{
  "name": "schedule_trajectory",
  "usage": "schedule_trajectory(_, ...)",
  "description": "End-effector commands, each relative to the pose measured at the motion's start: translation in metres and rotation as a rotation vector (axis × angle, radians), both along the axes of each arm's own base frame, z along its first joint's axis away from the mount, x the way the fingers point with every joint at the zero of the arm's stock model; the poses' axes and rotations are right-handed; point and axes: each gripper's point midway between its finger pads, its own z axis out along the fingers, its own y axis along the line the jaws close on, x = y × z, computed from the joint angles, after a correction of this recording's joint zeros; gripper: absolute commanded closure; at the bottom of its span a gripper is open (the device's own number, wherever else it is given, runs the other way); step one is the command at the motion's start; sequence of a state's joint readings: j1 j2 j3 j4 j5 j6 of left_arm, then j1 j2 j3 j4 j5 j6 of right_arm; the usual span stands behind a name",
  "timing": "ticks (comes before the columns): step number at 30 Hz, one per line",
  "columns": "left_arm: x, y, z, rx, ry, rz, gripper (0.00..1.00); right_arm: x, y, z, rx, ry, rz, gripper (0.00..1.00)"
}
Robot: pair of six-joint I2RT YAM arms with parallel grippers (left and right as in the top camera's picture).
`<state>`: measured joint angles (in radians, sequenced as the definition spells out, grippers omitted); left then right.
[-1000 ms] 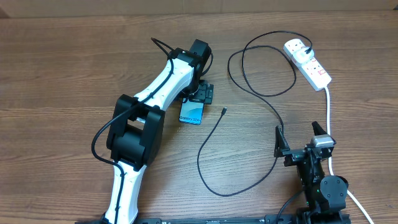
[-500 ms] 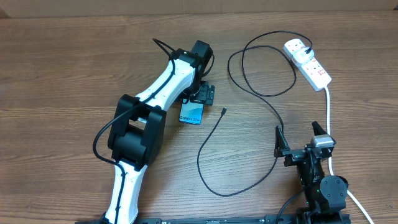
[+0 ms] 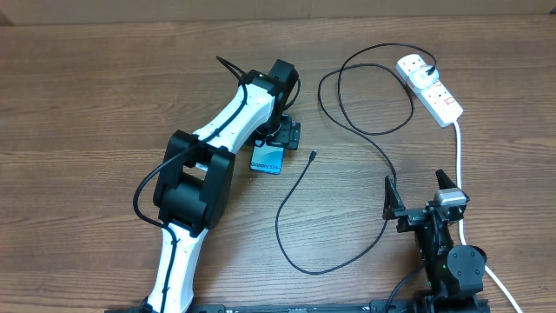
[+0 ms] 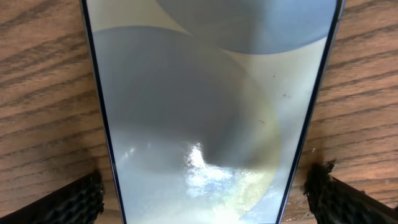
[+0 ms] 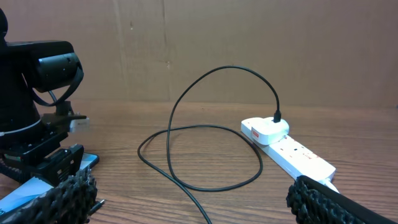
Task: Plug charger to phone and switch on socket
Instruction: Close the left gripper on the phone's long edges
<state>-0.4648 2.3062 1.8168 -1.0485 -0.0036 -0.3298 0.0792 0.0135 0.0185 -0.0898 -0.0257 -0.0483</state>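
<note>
The phone lies flat, screen up, a little left of the desk's centre. Its far part is hidden beneath the left gripper. The end bearing the dark text points toward the near edge.

In the left wrist view the left gripper's jaws are spread and straddle the phone. One fingertip stands at each long side, with a strip of bare wood between pad and frame. Nothing is grasped.

The socket lies diagonally near the far right corner. Its thick white cord runs toward the near edge. The switch positions cannot be read.

The charger has its plug seated in the outlet at the socket's far end. The cable loops across the right half of the desk. Its connector tip rests on the wood just right of the phone, not touching it.

The right gripper hangs near the near edge, right of centre. Its jaws are spread wide and hold nothing.
</note>
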Motion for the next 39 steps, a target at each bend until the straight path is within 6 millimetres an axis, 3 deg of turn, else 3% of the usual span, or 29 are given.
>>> schedule_trajectory(1,-0.0088,0.0050,-0.0213,0.041,0.047,-0.021,0.01,0.0003,-0.0019,-0.0014,0.007,-0.004,-0.010,0.00)
schedule_trajectory(4,-0.0082,0.0063,-0.0213,0.044,0.046,-0.019,0.11,0.0003,-0.0019,-0.0014,0.007,-0.004,-0.010,0.00)
schedule_trajectory(10,-0.0073,0.0071,-0.0213,0.049,0.042,-0.019,0.09,0.0003,-0.0019,-0.0014,0.007,-0.004,-0.010,0.00)
schedule_trajectory(24,-0.0030,0.0122,-0.0211,0.073,0.023,-0.015,0.25,0.0003,-0.0019,-0.0014,0.007,-0.004,-0.010,0.00)
schedule_trajectory(39,-0.0027,0.0128,-0.0211,0.076,0.021,-0.014,0.27,0.0003,-0.0019,-0.0014,0.007,-0.004,-0.010,0.00)
